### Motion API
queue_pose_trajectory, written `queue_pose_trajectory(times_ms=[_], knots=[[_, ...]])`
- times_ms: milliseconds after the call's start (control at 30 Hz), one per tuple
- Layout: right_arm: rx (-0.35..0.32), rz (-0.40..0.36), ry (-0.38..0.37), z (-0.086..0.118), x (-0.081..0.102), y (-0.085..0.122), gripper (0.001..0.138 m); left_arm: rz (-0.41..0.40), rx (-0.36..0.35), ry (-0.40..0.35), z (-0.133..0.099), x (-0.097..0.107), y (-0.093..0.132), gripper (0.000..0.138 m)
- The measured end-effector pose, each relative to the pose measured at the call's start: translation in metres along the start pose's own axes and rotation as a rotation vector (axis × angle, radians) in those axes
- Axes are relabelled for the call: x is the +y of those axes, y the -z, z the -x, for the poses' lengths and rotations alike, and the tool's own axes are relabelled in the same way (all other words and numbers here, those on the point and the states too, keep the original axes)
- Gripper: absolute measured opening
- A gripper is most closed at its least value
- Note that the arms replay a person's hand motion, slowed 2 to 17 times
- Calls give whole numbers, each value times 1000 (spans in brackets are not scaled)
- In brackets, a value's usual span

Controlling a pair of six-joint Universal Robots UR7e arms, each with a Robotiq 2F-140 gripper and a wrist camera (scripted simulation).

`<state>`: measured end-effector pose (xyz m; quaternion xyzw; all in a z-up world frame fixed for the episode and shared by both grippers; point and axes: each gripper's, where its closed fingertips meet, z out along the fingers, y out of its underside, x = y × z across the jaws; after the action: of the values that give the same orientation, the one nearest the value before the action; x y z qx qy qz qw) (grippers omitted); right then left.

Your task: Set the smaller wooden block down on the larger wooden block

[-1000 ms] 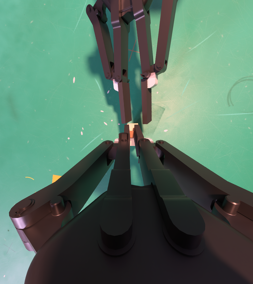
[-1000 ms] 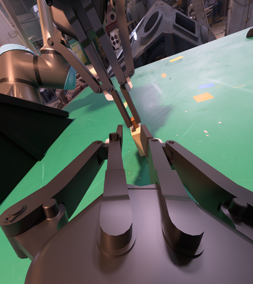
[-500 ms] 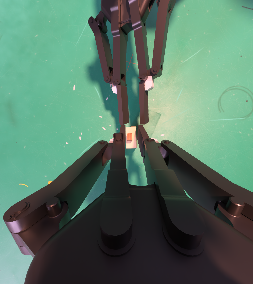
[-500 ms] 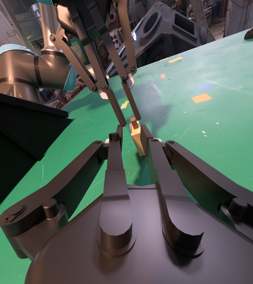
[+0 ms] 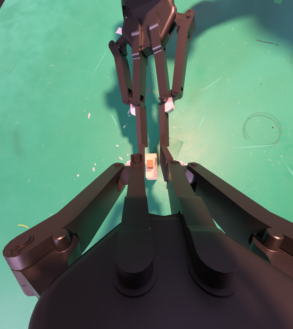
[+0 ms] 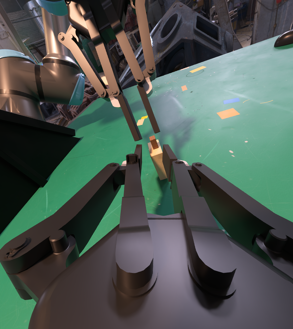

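The smaller reddish-brown block stands on top of the larger pale wooden block, free of any grip. My left gripper is open and empty, straight above the stack; in the right wrist view it hangs a little above the smaller block. My right gripper is open around the larger block, which sits close against its right finger with a gap on the left. In the left wrist view the right gripper reaches in from the far side.
The green table carries flat tape patches: orange, blue and yellow. The left arm's base stands on a black plinth at the left. A dark rounded object lies at the far right edge.
My left gripper opened, let go of the smaller block onto the larger one, and rose clear above it. The right gripper has stayed in place.
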<state>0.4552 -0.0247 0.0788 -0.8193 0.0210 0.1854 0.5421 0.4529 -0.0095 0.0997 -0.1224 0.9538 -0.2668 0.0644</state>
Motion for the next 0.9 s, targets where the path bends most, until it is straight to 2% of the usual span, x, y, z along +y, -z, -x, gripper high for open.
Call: queue_pose_trajectory(times_ms=[500,900], knots=[[42,5,1,-1,0,3,32,-166,-22,25,7,-8,8,23],[95,-10,9,-1,-3,10,32,-355,-76,75,23,-10,14,23]])
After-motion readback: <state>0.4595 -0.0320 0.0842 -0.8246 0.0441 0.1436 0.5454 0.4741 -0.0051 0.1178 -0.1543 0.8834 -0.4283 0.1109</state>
